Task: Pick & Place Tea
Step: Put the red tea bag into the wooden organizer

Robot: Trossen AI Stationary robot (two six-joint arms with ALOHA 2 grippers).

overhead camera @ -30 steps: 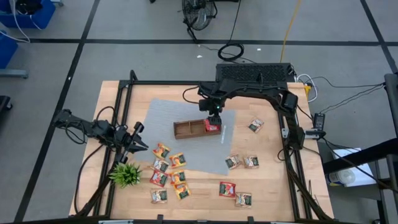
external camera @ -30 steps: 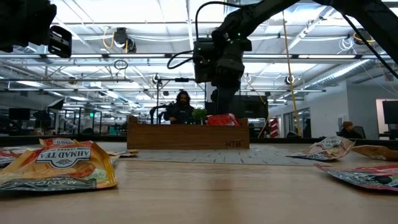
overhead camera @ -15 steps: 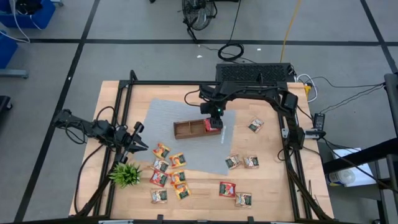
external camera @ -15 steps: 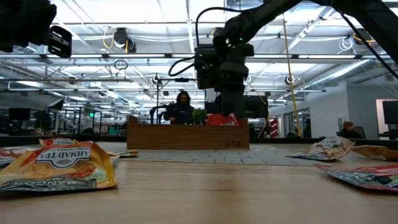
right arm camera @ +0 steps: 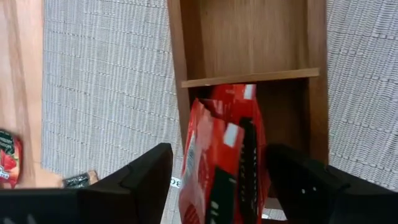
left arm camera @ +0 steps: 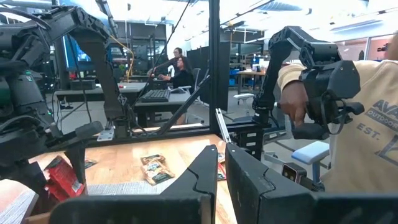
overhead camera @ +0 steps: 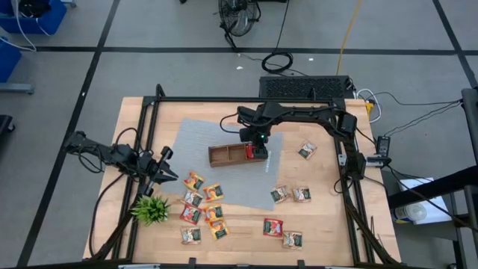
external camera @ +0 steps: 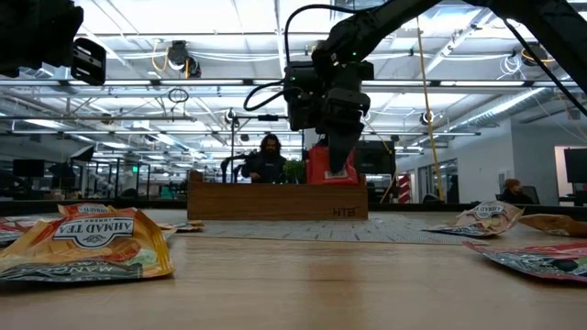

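Grey mat (overhead camera: 224, 168) under tray (overhead camera: 228, 155) — right gripper (overhead camera: 258, 143) now lowered around the sachet, closing slightly; red sachet (right arm camera: 221, 152) stands in end compartment — placement not yet done. Left gripper (overhead camera: 166, 175) idle, clenched.

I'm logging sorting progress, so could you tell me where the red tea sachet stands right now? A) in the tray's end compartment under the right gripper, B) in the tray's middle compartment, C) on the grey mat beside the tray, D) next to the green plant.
A: one red sachet stands upright in the end compartment of the wooden tray, between the open fingers of the right gripper; the neighbouring compartment looks bare.
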